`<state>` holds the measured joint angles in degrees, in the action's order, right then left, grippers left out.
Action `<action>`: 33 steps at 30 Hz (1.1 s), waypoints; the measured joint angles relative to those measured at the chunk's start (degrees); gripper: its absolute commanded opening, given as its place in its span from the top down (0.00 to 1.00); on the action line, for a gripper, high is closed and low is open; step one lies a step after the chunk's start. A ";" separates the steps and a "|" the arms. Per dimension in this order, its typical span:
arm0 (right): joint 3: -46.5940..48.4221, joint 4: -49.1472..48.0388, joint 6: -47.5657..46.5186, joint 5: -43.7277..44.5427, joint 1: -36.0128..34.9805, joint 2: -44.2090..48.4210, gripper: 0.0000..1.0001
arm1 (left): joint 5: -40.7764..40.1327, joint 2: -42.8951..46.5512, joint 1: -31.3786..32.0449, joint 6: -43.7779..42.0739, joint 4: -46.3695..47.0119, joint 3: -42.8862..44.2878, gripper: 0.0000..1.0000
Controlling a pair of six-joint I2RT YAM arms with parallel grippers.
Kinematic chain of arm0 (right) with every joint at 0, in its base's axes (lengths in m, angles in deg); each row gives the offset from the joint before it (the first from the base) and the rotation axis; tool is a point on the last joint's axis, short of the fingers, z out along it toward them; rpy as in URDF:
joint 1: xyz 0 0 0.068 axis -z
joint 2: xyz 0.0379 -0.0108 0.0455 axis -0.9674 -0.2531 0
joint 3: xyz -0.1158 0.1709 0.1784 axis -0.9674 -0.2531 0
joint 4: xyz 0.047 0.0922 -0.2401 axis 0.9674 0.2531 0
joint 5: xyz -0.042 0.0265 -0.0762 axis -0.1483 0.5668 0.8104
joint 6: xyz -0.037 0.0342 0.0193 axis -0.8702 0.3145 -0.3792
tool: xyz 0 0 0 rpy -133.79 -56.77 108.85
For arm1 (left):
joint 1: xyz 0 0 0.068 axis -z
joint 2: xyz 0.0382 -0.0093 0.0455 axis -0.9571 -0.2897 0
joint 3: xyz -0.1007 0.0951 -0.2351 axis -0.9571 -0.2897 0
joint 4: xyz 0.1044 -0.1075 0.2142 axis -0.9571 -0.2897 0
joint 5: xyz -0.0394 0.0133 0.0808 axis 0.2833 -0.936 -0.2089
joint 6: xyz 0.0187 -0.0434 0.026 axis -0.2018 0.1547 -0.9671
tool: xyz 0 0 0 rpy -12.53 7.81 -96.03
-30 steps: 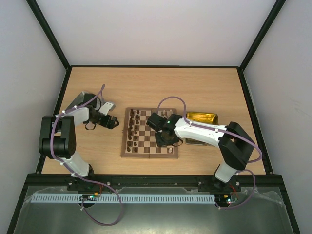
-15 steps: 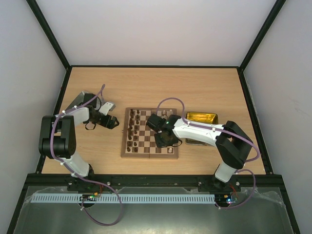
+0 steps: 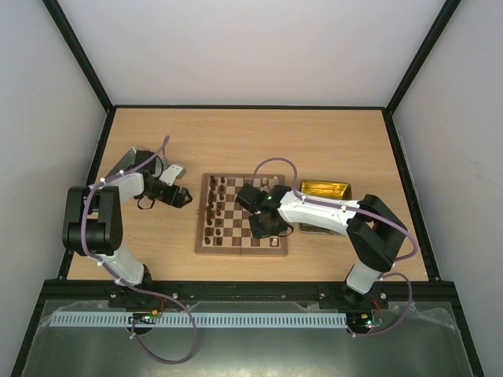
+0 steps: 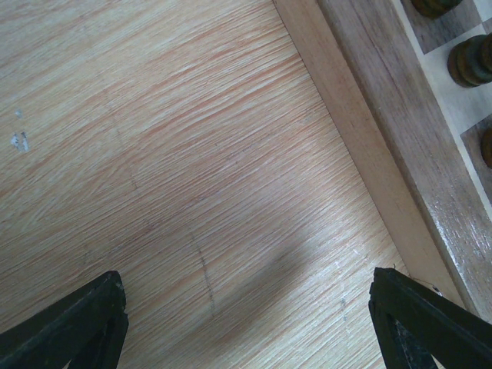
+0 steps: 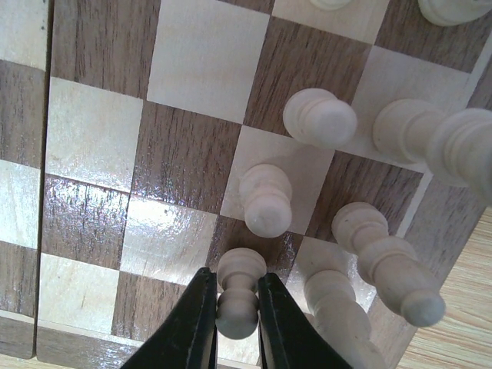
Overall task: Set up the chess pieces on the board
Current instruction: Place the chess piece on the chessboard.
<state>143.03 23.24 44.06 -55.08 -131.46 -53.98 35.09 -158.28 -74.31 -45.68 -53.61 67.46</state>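
The board [image 3: 236,243] lies mid-table with dark brown pieces [image 3: 212,210] in its left columns and cream pieces [image 3: 274,242] at its right edge. My right gripper [image 3: 266,228] is over the board's right side. In the right wrist view it [image 5: 234,323] is shut on a cream pawn [image 5: 238,300] standing on a dark square, with other cream pieces [image 5: 265,201] close beside it. My left gripper [image 3: 182,196] is open and empty left of the board; in its wrist view [image 4: 246,323] the fingertips [image 4: 84,323] stand wide apart over bare table beside the board's border [image 4: 384,146].
A shiny gold tin tray [image 3: 324,191] sits right of the board, partly behind my right arm. The table is bounded by black frame rails and white walls.
My right gripper has shifted slightly down over the board's right side. The left arm has not moved.
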 measured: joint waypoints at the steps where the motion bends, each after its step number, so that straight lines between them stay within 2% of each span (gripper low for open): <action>1: 0.00 0.00 0.00 0.00 0.00 0.00 0.86 | 0.00 0.00 0.00 0.00 0.00 0.00 0.13; 17: 0.35 0.48 0.00 0.33 0.00 0.00 0.83 | 0.00 0.00 0.00 0.00 0.00 0.00 0.13; 28: 8.13 5.55 -0.42 4.76 0.04 0.15 0.83 | 0.00 0.00 0.00 -0.02 0.00 0.02 0.13; 33: 8.72 8.24 -0.37 7.85 4.28 4.55 0.83 | 0.00 0.00 0.02 -0.02 0.00 0.02 0.13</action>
<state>151.75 31.48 43.69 -47.23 -127.17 -49.44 35.09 -158.28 -74.29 -45.70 -53.61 67.48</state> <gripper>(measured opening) 0.166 0.865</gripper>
